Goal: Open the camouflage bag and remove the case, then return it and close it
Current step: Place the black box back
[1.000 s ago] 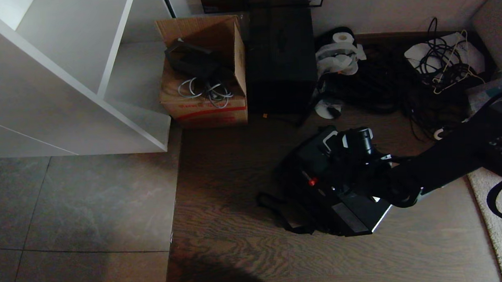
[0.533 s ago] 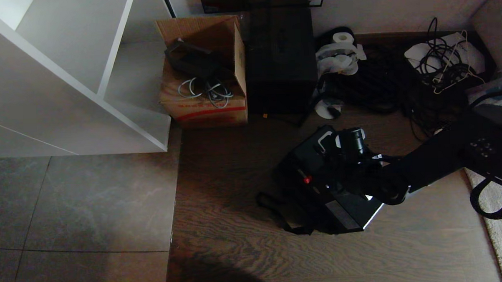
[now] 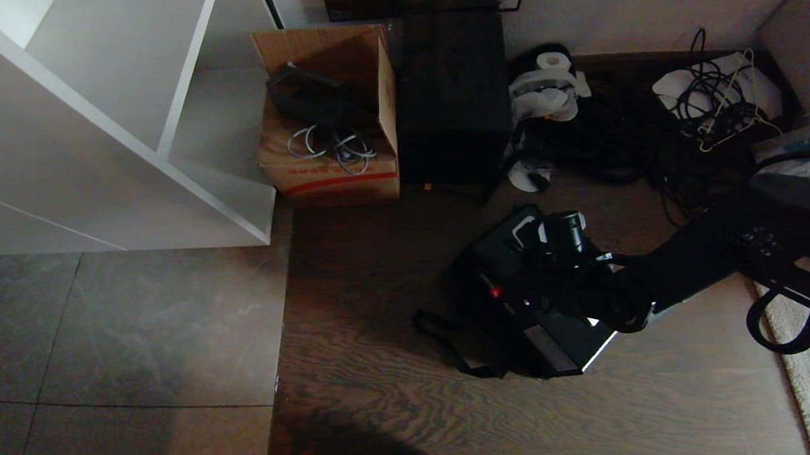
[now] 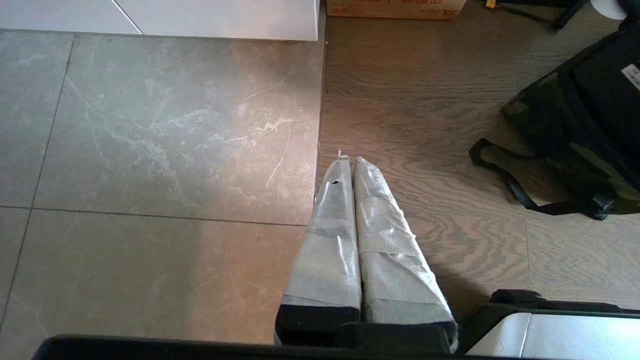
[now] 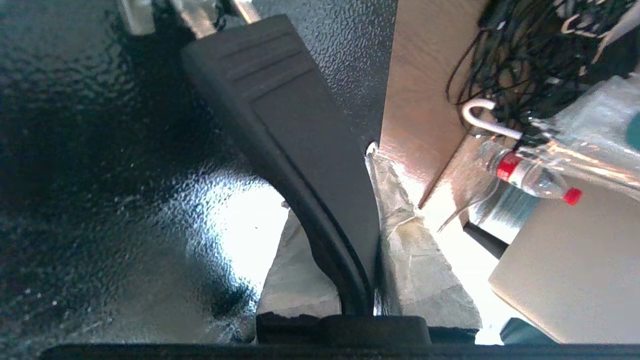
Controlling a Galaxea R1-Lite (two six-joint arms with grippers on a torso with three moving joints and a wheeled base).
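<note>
Right hand [image 5: 360, 225] pinching case [image 5: 125, 175] handle [image 5: 300, 140], over camo bag [image 4: 575, 130], left hand [image 4: 350, 165] pressed together

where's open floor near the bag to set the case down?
Open: wood floor between the cardboard box and the bag, and the wood strip nearer the robot below the bag. Tiles to the robot's left are bare too. Crowded: the cables by the wall beyond the bag; rug on the right.

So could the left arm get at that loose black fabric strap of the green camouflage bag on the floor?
Probably yes: the left gripper, shut, hangs over the wooden floor, with only bare boards between it and the strap. It would need to open first.
</note>
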